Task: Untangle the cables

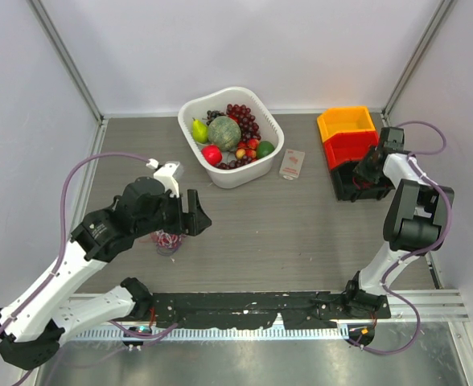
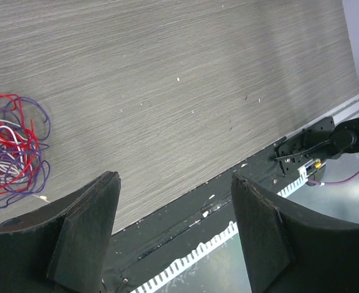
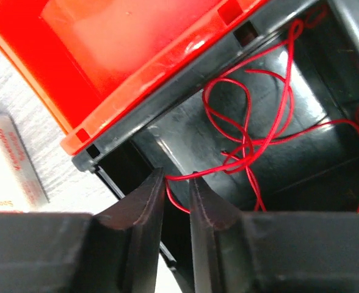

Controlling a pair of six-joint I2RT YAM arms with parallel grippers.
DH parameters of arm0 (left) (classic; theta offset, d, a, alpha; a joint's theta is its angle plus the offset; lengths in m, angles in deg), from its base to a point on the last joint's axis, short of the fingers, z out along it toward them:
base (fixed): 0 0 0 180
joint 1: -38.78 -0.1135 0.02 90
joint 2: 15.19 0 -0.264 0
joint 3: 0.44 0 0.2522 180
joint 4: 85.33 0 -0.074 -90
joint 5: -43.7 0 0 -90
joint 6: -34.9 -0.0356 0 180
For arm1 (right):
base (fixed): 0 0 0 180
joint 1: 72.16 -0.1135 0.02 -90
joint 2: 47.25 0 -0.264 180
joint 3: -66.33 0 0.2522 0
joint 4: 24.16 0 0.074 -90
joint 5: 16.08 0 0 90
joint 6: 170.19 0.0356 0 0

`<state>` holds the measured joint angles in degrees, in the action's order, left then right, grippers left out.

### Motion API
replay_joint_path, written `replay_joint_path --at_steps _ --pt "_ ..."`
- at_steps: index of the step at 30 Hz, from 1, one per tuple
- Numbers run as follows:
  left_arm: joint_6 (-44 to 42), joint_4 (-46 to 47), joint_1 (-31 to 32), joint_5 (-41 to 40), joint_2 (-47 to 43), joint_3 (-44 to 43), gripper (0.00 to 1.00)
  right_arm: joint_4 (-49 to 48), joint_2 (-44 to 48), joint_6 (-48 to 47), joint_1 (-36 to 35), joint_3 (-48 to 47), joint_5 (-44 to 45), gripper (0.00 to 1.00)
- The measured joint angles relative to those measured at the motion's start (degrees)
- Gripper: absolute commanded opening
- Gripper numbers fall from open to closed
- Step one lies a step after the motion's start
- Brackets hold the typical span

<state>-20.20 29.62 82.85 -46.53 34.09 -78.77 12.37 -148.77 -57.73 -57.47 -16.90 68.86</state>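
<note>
Right end effector (image 3: 176, 177) up front: my two fingers stand a sliver apart at the mouth of the black bin (image 3: 326, 165). A single red wire (image 3: 246, 146) runs through that gap and loops on ahead of the tips inside the bin, and nothing shows it pinched. Just above the tips sits the red bin (image 3: 124, 49), stacked on the black one. Off to the fingers' left, a white packet (image 3: 8, 159) lies flat. Left end effector (image 2: 174, 178): jaws wide, nothing between them, hanging over the tabletop (image 2: 198, 79). The cable bunch (image 2: 11, 149), a red, purple and white tangle, lies just beyond its left finger, apart from it.
</note>
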Motion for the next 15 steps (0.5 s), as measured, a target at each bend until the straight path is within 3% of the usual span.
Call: replay_joint_path --at_steps 6,15 --pt "2.7 -0.5 0.0 -3.3 0.3 0.3 0.81 7.6 2.6 0.0 -0.7 -1.7 5.4 0.54" --pt "4.2 -3.0 -0.1 -7.1 9.2 0.3 0.86 17.2 20.6 -0.6 -4.1 -1.8 13.4 0.60"
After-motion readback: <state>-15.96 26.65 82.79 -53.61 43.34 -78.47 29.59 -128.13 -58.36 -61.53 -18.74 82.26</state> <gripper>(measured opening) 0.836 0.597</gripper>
